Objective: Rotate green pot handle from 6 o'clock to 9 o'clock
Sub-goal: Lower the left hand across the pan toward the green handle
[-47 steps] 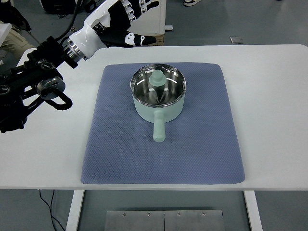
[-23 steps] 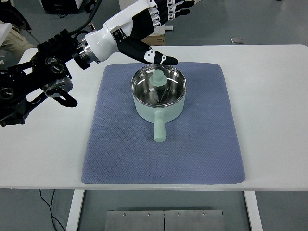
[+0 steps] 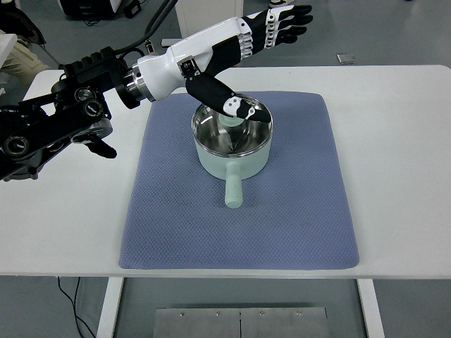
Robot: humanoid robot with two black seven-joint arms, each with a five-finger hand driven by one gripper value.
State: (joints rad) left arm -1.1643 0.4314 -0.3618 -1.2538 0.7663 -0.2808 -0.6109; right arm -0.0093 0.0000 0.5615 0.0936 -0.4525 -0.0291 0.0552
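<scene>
A green pot sits on a blue mat toward the far middle of a white table, covered by a glass lid with a green knob. The pot handle points straight toward the near edge, lying on the mat at the six o'clock position. The left hand reaches in from the left, above the far rim of the pot, fingers stretched out flat and holding nothing; the fingertips extend past the table's far edge, while the dark thumb hangs down over the pot's lid. Whether the thumb touches the rim cannot be told
</scene>
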